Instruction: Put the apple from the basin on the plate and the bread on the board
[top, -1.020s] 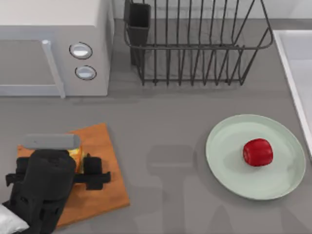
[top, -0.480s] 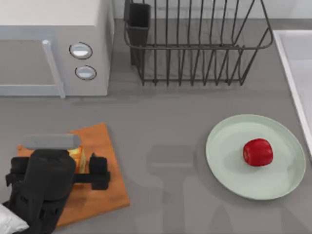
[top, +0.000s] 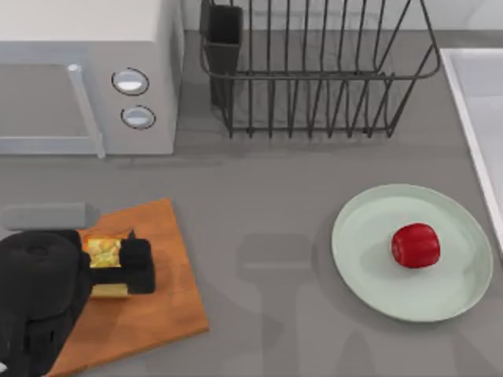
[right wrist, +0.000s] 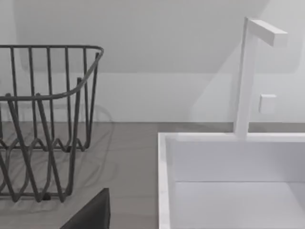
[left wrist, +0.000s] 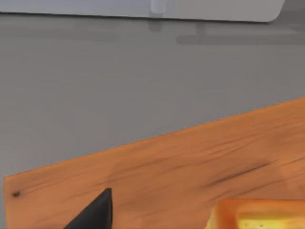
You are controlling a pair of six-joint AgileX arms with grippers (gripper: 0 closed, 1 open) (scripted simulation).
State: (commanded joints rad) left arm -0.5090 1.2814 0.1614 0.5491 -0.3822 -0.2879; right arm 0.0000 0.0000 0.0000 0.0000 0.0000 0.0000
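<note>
Left tool (top: 110, 272) spread wide astride bread (top: 103, 253) lying on board (top: 161, 310).

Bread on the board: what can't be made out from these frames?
- Bread: top view, left arm covers its left part; left wrist view, cut off by the frame edge.
- Whether it rests on the board: underside hidden in both views.
- Left gripper: its contact with the bread is unclear in the top view.

A kitchen counter: microwave (top: 86, 75), dish rack (top: 314, 71), basin (right wrist: 228, 181).
</note>
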